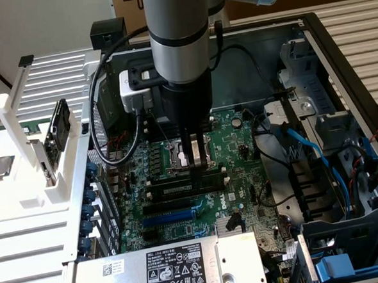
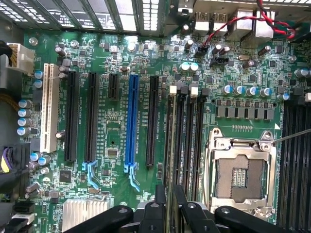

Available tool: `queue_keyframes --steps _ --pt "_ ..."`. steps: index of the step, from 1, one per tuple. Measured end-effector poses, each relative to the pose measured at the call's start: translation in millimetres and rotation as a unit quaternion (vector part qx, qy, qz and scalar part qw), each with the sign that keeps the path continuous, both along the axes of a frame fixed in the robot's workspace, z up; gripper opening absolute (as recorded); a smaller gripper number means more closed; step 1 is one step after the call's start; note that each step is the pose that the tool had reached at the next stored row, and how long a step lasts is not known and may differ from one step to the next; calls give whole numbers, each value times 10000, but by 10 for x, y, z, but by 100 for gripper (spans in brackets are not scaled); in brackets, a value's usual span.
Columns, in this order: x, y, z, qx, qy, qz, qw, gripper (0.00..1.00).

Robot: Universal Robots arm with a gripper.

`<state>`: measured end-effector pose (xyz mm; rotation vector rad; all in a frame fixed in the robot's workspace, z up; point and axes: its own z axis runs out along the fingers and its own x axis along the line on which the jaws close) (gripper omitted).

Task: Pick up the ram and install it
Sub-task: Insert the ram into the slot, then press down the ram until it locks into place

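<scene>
The ram is a thin green stick seen edge-on, lined up along the memory slot farthest from the CPU socket. In the exterior view the ram lies along that slot as a dark strip with a pale label. My gripper straddles it, its two black fingers pressed close against the stick's two faces. In the exterior view the gripper points straight down at the stick, just in front of the socket. I cannot tell how deep the stick sits in the slot.
Empty black memory slots run beside the ram. A blue expansion slot, black slots and a silver heatsink lie further off. The case holds blue cables, a drive cage and a power supply. A white fixture stands outside.
</scene>
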<state>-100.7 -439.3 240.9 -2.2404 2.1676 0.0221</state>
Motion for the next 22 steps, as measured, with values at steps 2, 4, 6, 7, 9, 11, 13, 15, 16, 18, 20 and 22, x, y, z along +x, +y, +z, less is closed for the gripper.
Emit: queue_keyframes --steps 2,4,6,7,9,11,13,15,16,18,20,22 --pt "-7 1 34 1 -8 0 10000 21" --pt "-12 0 60 1 -12 1 10000 21" --pt "-13 1 60 1 -13 0 10000 21" --pt "-13 1 61 0 -12 0 10000 21" --pt "-13 0 61 0 -12 0 10000 21" --pt "-13 1 61 0 -12 0 10000 21" --pt "-13 0 61 0 -12 0 10000 21" --pt "-13 0 61 0 -12 0 10000 21" --pt "-13 0 61 0 -12 0 10000 21" --pt "-13 1 61 0 -13 0 10000 21" --pt "-13 1 61 0 -12 0 10000 12" --pt "-13 0 61 0 -12 0 10000 10"
